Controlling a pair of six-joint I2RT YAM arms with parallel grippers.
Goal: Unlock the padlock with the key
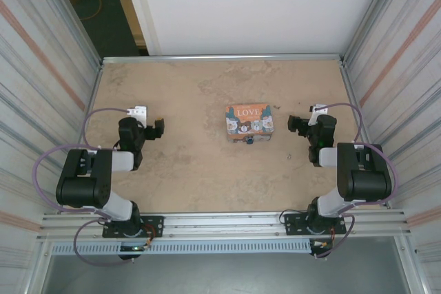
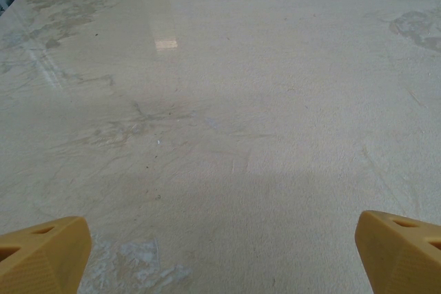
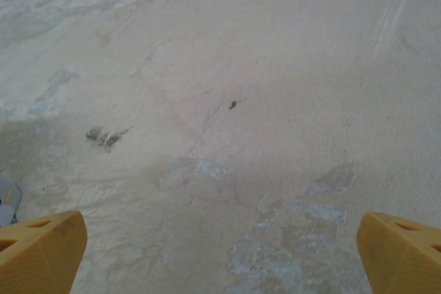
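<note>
The padlock (image 1: 249,140) is a tiny dark thing at the near edge of the orange "LOVE" tin (image 1: 249,118) in the middle of the table. I cannot make out the key; a tiny dark speck (image 1: 286,158) lies right of the tin, too small to identify. My left gripper (image 1: 157,129) hovers well left of the tin, open, its yellow fingertips (image 2: 45,253) wide apart over bare table (image 2: 220,253). My right gripper (image 1: 298,125) stands just right of the tin, also open and empty (image 3: 220,253), with yellow fingertips (image 3: 41,249) at the frame's lower corners.
Corrugated metal walls close in the table on the left (image 1: 41,80) and right (image 1: 406,67); a white wall (image 1: 248,5) stands behind. A metal rail (image 1: 227,224) runs along the near edge. A small dark mark (image 3: 233,105) lies on the table in the right wrist view.
</note>
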